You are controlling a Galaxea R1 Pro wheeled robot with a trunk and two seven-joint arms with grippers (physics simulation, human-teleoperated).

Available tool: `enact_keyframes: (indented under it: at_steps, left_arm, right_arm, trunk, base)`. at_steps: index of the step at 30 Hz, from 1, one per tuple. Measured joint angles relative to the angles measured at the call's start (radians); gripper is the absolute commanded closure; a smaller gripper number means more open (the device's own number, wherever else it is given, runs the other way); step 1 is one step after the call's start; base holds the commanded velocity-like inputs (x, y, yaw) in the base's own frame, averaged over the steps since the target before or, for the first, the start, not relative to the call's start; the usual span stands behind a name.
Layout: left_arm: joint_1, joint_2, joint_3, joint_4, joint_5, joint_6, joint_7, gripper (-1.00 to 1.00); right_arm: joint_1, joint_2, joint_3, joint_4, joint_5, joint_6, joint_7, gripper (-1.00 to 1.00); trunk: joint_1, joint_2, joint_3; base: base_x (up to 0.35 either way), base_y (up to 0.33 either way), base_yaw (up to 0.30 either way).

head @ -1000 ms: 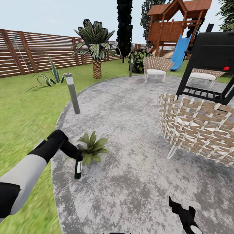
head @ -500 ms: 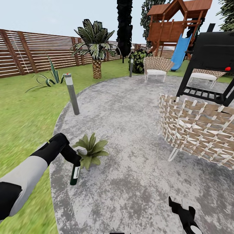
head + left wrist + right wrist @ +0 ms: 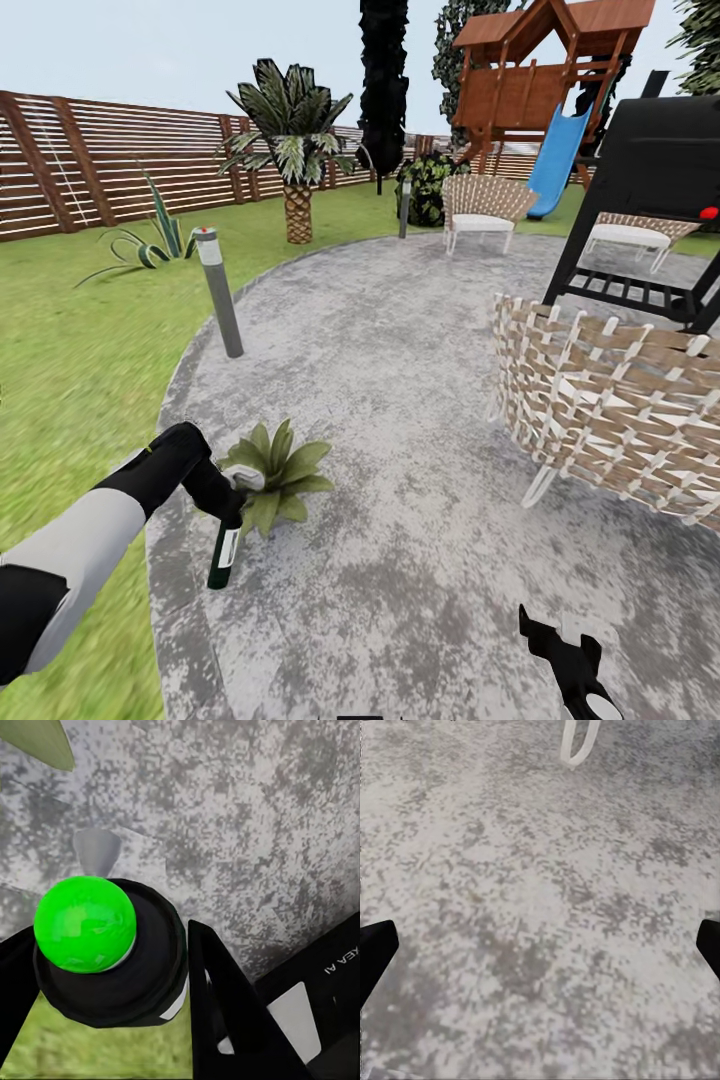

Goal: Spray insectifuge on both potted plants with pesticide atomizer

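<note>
My left gripper (image 3: 233,503) is shut on the pesticide atomizer (image 3: 222,556), a slim dark green body with a white label that hangs down and slightly tilted over the patio's edge. In the left wrist view the atomizer (image 3: 112,952) is seen end-on, with a bright green cap between black fingers (image 3: 225,1012). One potted plant (image 3: 270,478), a low rosette of pointed green leaves, stands right beside the gripper. My right gripper (image 3: 570,662) hovers open over bare paving, with its fingertips (image 3: 375,949) far apart in the right wrist view.
The round grey patio (image 3: 400,400) meets lawn (image 3: 70,400) on the left. A grey bollard light (image 3: 220,295) stands at the patio's rim. A woven chair (image 3: 610,400) and black grill (image 3: 660,190) are on the right. A palm (image 3: 295,150) and brown fence (image 3: 100,160) lie beyond.
The nearer things have shifted a little down and outward, so the camera moved. The left gripper with the atomizer has sunk slightly lower beside the plant. The right gripper is unchanged.
</note>
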Motion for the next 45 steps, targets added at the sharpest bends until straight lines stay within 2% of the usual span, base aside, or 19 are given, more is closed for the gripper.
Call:
enact_keyframes:
  at_steps: [1, 2, 3, 6, 16, 17, 34, 36, 39, 42, 45]
  left_arm:
    - [0.006, 0.0, 0.0, 0.012, 0.0, -0.001, 0.001, 1.0]
    - [0.019, -0.001, -0.003, 0.041, -0.007, -0.004, 0.003, 1.0]
    - [0.021, -0.003, -0.003, 0.042, -0.005, -0.004, 0.003, 1.0]
    - [0.021, -0.007, -0.003, 0.043, -0.005, -0.003, 0.003, 1.0]
    - [0.021, -0.008, -0.002, 0.044, -0.002, -0.003, 0.003, 1.0]
    - [0.023, 0.003, -0.001, 0.044, -0.049, -0.005, 0.003, 1.0]
    - [0.024, 0.002, 0.001, 0.046, -0.044, -0.002, 0.004, 1.0]
    - [0.036, 0.004, 0.001, 0.046, -0.045, -0.002, 0.004, 1.0]
    - [0.093, 0.008, 0.001, 0.045, -0.048, -0.004, 0.005, 1.0]
    - [0.115, 0.022, 0.001, 0.043, -0.049, -0.005, 0.004, 1.0]
    - [0.119, 0.021, -0.001, 0.04, -0.047, -0.004, 0.003, 1.0]
  right_arm:
    - [0.0, 0.0, 0.0, 0.0, 0.0, 0.0, 0.0, -1.0]
    - [0.002, -0.003, 0.001, 0.097, 0.001, -0.139, 0.008, -1.0]
    - [0.001, -0.002, 0.002, 0.124, 0.001, -0.178, 0.008, -1.0]
    - [0.001, -0.001, 0.003, 0.144, 0.001, -0.216, 0.008, -1.0]
    - [0.001, -0.002, 0.003, 0.15, 0.002, -0.226, 0.008, -1.0]
    - [0.001, -0.002, 0.002, 0.165, 0.007, -0.226, 0.008, -1.0]
    - [0.001, -0.002, 0.002, 0.166, 0.008, -0.226, 0.007, -1.0]
    - [0.001, -0.002, 0.002, 0.166, 0.008, -0.226, 0.007, -1.0]
    - [0.001, -0.003, 0.002, 0.166, 0.008, -0.226, 0.007, -1.0]
    - [0.001, -0.002, 0.002, 0.166, 0.008, -0.226, 0.007, -1.0]
    - [0.001, -0.002, 0.002, 0.166, 0.008, -0.226, 0.007, -1.0]
  trunk:
    - [0.0, 0.0, 0.0]
    - [0.0, 0.0, 0.0]
    - [0.0, 0.0, 0.0]
    - [0.0, 0.0, 0.0]
    - [0.0, 0.0, 0.0]
    - [0.0, 0.0, 0.0]
    - [0.0, 0.0, 0.0]
    - [0.0, 0.0, 0.0]
    - [0.0, 0.0, 0.0]
    - [0.0, 0.0, 0.0]
    - [0.0, 0.0, 0.0]
  base:
    - [0.001, 0.0, 0.0]
    - [0.0, 0.0, 0.0]
    - [0.007, 0.0, 0.0]
    - [0.13, 0.0, 0.0]
    - [0.223, 0.0, 0.0]
    - [0.003, 0.0, 0.0]
    - [0.109, 0.0, 0.0]
    - [0.002, 0.0, 0.0]
    - [0.0, 0.0, 0.0]
    - [0.031, 0.0, 0.0]
    - [0.202, -0.022, 0.0]
